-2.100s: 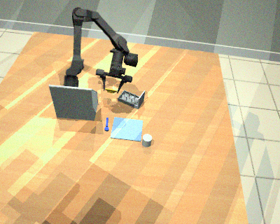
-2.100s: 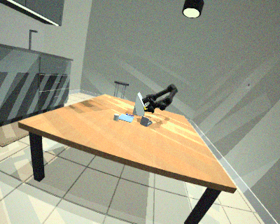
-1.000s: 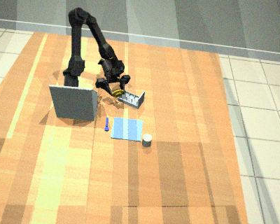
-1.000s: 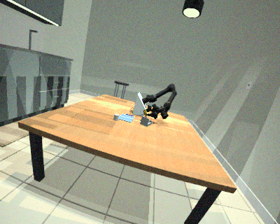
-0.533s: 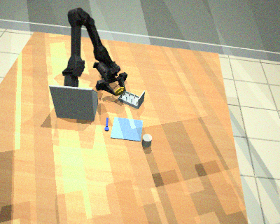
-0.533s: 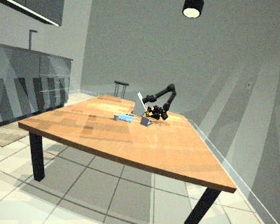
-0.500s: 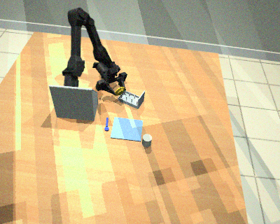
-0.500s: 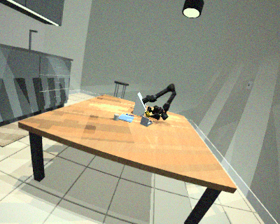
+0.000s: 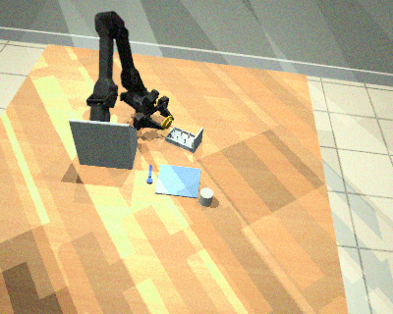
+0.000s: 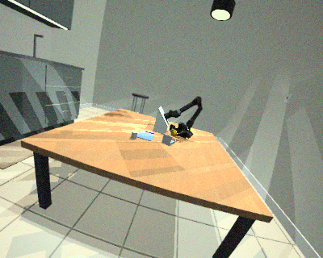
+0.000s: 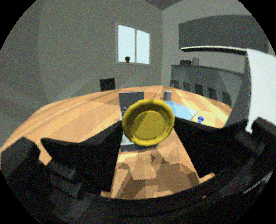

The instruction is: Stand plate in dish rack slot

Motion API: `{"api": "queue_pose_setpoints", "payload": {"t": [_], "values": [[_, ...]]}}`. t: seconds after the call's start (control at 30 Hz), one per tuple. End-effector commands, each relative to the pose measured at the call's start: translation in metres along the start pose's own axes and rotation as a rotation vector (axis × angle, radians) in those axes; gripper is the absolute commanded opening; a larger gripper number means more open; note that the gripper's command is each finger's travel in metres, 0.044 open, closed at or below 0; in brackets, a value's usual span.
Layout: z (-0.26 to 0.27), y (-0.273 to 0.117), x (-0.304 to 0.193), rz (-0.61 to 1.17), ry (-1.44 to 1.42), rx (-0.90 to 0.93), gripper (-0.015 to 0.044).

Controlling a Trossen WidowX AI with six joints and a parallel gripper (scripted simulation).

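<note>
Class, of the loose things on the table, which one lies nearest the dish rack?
The light blue mat: it lies just in front of the dish rack, while the blue spoon and grey cup sit farther off.

Plate (image 9: 167, 121) just beside rack (image 9: 185, 138)
</note>
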State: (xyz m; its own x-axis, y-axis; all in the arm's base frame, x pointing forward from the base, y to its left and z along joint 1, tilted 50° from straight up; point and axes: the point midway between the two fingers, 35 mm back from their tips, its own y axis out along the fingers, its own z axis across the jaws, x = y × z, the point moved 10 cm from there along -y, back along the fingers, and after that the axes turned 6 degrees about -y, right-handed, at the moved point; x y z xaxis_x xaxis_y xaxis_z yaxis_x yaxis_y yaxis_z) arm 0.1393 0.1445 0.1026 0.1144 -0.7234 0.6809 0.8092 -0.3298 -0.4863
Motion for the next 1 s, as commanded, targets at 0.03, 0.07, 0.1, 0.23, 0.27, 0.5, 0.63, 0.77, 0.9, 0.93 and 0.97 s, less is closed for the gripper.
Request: {"api": "queue_pose_setpoints", "payload": {"t": [0.03, 0.07, 0.1, 0.23, 0.27, 0.5, 0.63, 0.77, 0.9, 0.93, 0.97], "values": [[-0.007, -0.008, -0.005, -0.037, 0.02, 0.081, 0.0], [-0.008, -0.011, -0.006, -0.044, 0.026, 0.1, 0.0], [-0.009, -0.013, -0.006, -0.05, 0.032, 0.119, 0.0], [-0.011, -0.016, -0.008, -0.059, 0.042, 0.147, 0.0], [-0.011, -0.016, -0.008, -0.059, 0.042, 0.147, 0.0], [-0.01, -0.013, -0.008, -0.058, 0.042, 0.145, 0.0], [-0.009, -0.005, -0.006, -0.055, 0.041, 0.143, 0.0], [-0.008, 0.0, -0.005, -0.054, 0.041, 0.144, 0.0], [-0.007, 0.007, -0.004, -0.054, 0.048, 0.147, 0.0], [-0.006, 0.008, -0.003, -0.054, 0.049, 0.148, 0.0], [-0.006, 0.009, -0.003, -0.055, 0.05, 0.149, 0.0]]}}
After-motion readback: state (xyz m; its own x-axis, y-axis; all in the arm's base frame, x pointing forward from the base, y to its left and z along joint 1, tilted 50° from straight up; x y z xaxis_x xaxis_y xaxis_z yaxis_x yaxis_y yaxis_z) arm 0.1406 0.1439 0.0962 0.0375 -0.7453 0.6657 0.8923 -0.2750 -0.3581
